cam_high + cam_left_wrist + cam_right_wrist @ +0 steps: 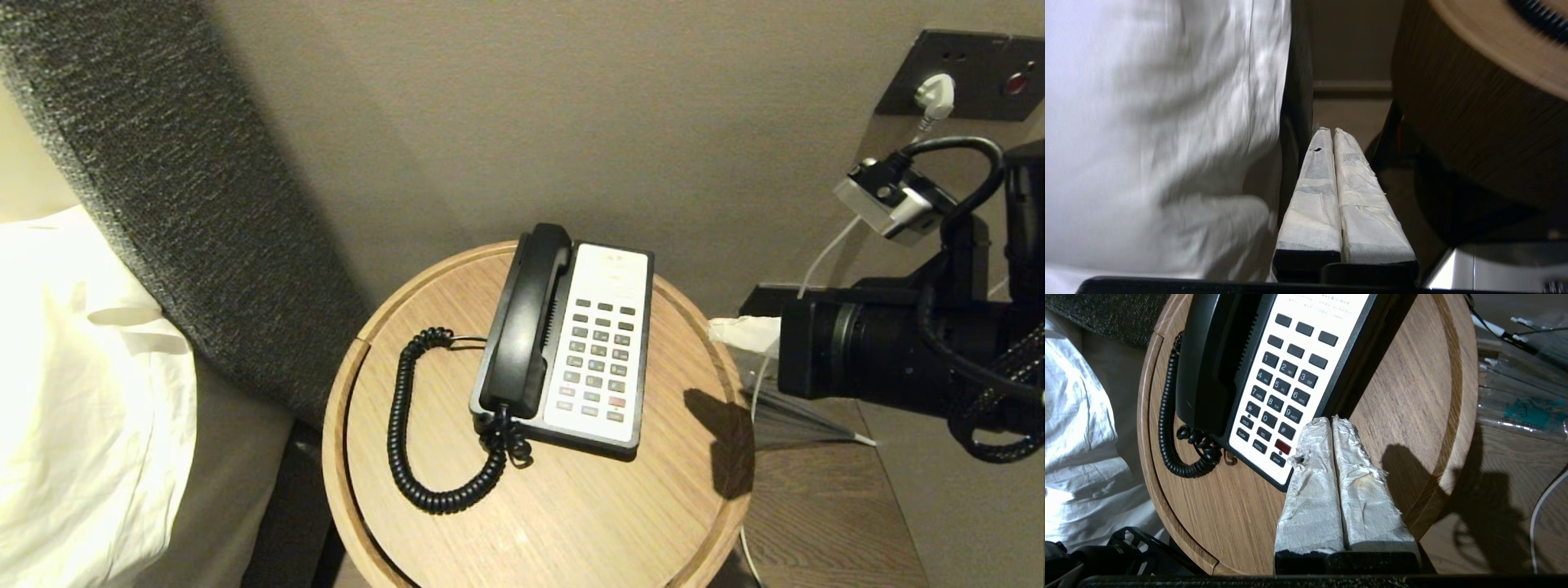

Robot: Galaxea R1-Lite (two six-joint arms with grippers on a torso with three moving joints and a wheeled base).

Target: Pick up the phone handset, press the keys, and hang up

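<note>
Handset seated on the phone, both grippers pressed together and empty.

The phone handset (pixel 526 318) is seen lying in its cradle along the left side of the black-and-white phone base (pixel 600 343), which is set on the round wooden table (pixel 571 506); its coiled cord (pixel 408 425) is looped on the tabletop to the left. The right gripper (pixel 1332 421) is held just beside the base's lower right corner, above the table, its taped fingers (pixel 1310 490) closed against each other with nothing between them. The left gripper (pixel 1329 131) is kept low beside the table's side, near white bedding (pixel 1159 134), its jaws likewise pressed together and gripping nothing.
</note>
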